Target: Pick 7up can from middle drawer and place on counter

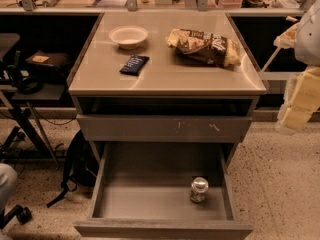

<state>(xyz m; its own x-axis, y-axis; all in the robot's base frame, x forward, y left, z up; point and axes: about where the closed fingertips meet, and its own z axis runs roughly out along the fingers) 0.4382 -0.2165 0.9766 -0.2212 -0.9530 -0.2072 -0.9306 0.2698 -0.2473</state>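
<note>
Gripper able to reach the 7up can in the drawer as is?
Probably yes. The middle drawer is pulled open, the 7up can stands alone near its right wall, nothing over it; the gripper sits at the view's right edge.

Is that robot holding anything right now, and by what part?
Nothing visible. The pincer hangs at the right edge, apart from the counter; the 7up can stands untouched in the open middle drawer.

1. You have a pale round shallow bowl (128, 36) at the back left, with a flat dark-blue packet (134, 64) just in front of it.
2. To their right lies a crumpled brown-and-yellow snack bag (202, 46).
3. A black strapped bag (80, 166) slumps on the speckled floor (280, 184), lower left.
4. The gripper (297, 101) sits at the right edge.
</note>
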